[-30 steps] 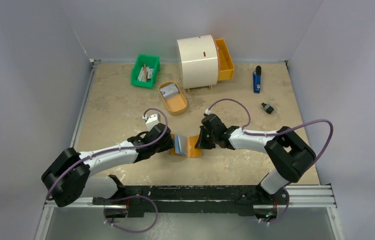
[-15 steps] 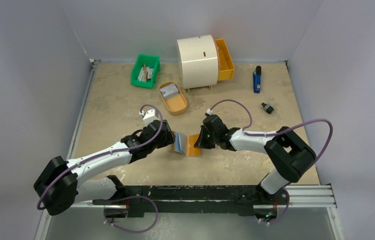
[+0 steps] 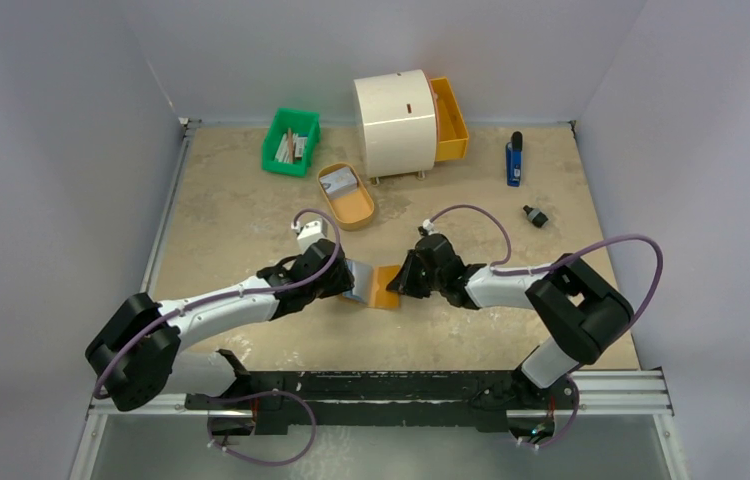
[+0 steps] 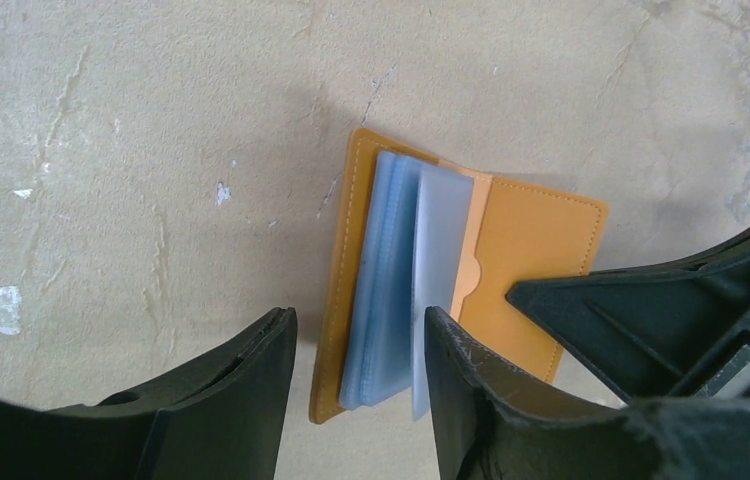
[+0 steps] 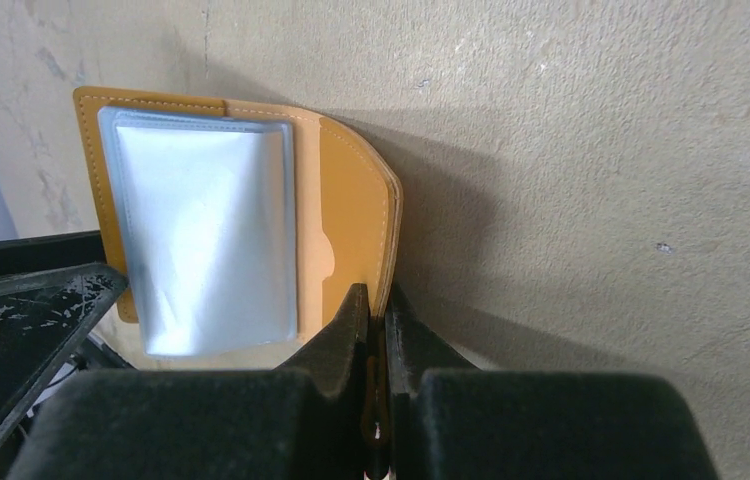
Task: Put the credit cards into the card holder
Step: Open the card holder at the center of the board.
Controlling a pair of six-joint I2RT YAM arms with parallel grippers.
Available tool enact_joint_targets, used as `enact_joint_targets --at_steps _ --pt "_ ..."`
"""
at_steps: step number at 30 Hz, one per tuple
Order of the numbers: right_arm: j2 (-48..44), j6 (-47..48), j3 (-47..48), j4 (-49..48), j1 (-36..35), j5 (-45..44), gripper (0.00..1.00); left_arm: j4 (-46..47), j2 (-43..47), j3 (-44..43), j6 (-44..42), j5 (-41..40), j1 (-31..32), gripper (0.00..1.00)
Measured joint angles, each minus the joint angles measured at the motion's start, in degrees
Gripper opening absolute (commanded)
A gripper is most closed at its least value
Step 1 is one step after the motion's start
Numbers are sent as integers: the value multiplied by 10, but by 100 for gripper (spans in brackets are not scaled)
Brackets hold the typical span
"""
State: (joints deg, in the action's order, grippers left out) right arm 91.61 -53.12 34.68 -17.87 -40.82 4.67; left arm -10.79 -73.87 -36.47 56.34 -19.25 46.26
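Note:
The card holder (image 3: 384,290), orange-tan with pale blue-grey sleeves, lies open at the table's middle. My right gripper (image 3: 406,281) is shut on the edge of its right flap, as the right wrist view shows (image 5: 372,300). The flap (image 5: 356,200) curves up from the table. My left gripper (image 3: 344,284) is open, and its jaws straddle the left cover and the blue sleeves (image 4: 391,270). In the left wrist view (image 4: 359,330) I cannot tell whether they touch. A pale grey card (image 3: 342,181) lies in the oval orange tray (image 3: 352,209).
A green bin (image 3: 290,141) with sticks and papers stands at the back left. A cream drum (image 3: 394,122) with a long orange drawer (image 3: 449,119) is at the back. A blue object (image 3: 514,159) and a small black object (image 3: 535,216) lie at the right.
My left arm swung out and back, and its gripper edged right onto the holder's left side. My right gripper kept its hold on the flap and shifted slightly right.

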Motion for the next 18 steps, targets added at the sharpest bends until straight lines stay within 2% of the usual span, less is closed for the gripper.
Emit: enact_joint_targets --at_steps 9,14,18 --pt "3 -7 -13 -32 4 7 0 58 0 10 0 33 -1 39" --pt "3 -7 -14 -35 4 9 0 99 0 17 -1 63 -1 16" --pt "3 -7 -18 -41 5 9 0 124 0 18 -3 76 -1 8"
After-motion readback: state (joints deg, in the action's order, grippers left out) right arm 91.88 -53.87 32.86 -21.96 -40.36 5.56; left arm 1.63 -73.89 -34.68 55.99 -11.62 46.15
